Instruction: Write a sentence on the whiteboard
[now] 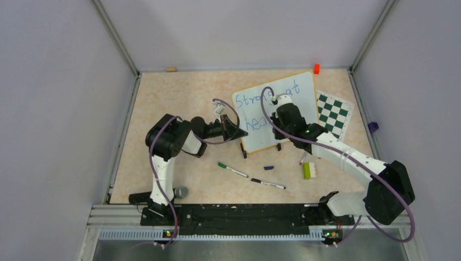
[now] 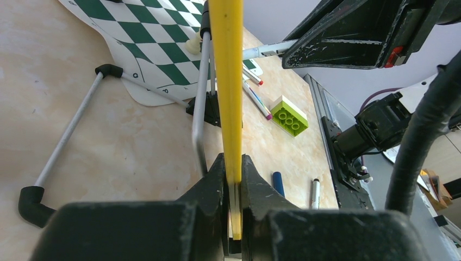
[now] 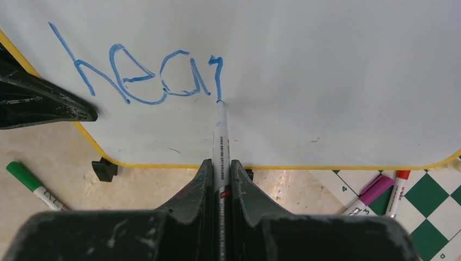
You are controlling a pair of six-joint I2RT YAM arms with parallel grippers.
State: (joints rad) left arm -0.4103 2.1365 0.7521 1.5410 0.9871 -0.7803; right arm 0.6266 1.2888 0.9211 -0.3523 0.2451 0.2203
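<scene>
The whiteboard [image 1: 298,95] stands tilted on its black clip feet at mid table, its yellow rim [image 2: 225,65] edge-on in the left wrist view. My left gripper [image 1: 239,132] [image 2: 232,163] is shut on the board's left edge. Blue writing reads "Stron" and "at" on the top line [image 1: 253,100], partly hidden by my right arm. Below it the sentence continues with "hea" and a fresh stroke [image 3: 136,76]. My right gripper [image 1: 280,103] [image 3: 220,163] is shut on a white marker [image 3: 220,130]. The marker's tip touches the board at the foot of that last stroke.
A green-and-white chessboard [image 1: 333,111] lies right of the board with a purple marker [image 3: 375,190] and a red one [image 3: 398,187] on it. In front lie a green marker [image 1: 232,169], a black-tipped marker [image 1: 267,184], a blue cap [image 1: 268,168] and a green brick [image 1: 307,170].
</scene>
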